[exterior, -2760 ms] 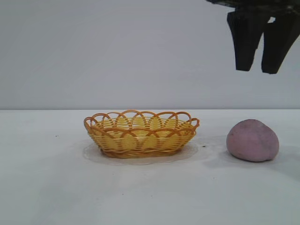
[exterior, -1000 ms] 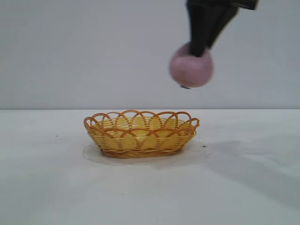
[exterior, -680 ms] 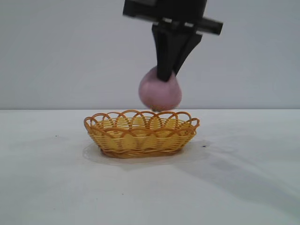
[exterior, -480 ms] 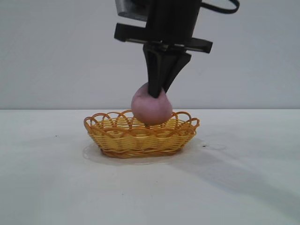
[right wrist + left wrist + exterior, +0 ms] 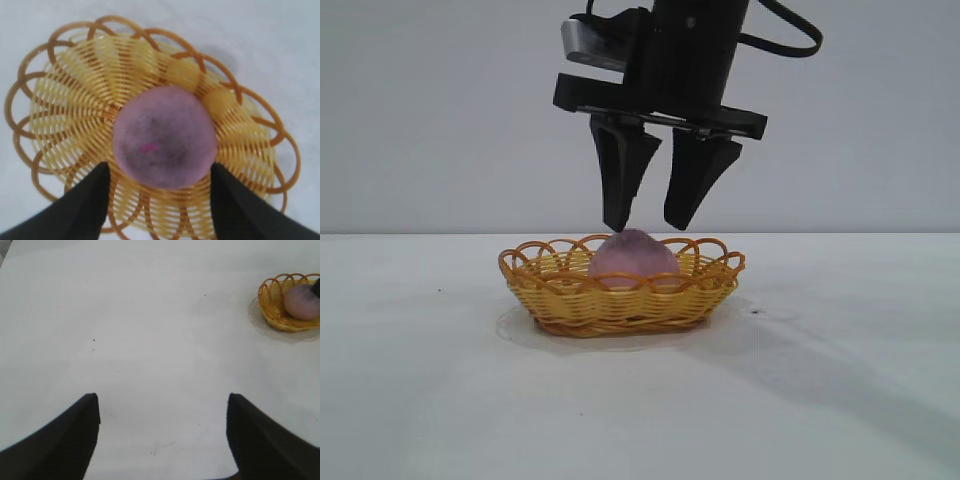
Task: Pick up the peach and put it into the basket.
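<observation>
The pinkish-purple peach [image 5: 632, 256] lies in the middle of the yellow wicker basket [image 5: 570, 298], its top just above the orange looped rim. My right gripper [image 5: 647, 226] hangs straight over it, open, its black fingertips just above the peach and clear of it. In the right wrist view the peach [image 5: 165, 142] sits on the basket's weave [image 5: 75, 85], with the right gripper [image 5: 159, 167] spread wider than the fruit. My left gripper [image 5: 161, 396] is open over bare table, far from the basket [image 5: 272, 302] and the peach [image 5: 301, 302].
The white table [image 5: 440, 400] stretches out on all sides of the basket, under a plain pale wall behind. A few small dark specks [image 5: 93, 340] mark the tabletop.
The right gripper carried the peach leftward and down into the basket, then opened and let it go. The peach now rests in the basket. The left gripper has not moved.
</observation>
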You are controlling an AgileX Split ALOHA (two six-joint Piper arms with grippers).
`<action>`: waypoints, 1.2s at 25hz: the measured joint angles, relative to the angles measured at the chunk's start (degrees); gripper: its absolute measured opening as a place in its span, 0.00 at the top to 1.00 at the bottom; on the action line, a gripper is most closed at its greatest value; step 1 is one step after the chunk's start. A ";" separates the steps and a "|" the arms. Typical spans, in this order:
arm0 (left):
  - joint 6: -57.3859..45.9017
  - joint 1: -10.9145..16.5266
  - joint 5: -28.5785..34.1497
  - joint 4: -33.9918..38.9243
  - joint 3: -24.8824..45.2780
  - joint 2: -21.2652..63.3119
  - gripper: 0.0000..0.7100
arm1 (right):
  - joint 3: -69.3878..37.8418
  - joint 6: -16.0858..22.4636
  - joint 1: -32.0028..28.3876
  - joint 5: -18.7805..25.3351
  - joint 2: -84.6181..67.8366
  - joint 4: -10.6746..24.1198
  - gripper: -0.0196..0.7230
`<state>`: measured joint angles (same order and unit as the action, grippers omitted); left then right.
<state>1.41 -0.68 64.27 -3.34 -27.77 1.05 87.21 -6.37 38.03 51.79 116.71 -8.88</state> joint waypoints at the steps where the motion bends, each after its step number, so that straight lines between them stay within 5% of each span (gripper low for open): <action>1: 0.00 0.00 0.00 0.00 0.00 0.00 0.34 | 0.54 0.00 -0.13 0.90 0.00 0.00 0.41; 30: 0.00 0.00 0.00 0.00 0.00 0.00 0.34 | 1.90 2.53 -33.58 13.86 -8.08 5.92 0.43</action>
<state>1.41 -0.68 64.27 -3.34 -27.77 1.05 89.11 -3.83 4.45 65.65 108.63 -2.96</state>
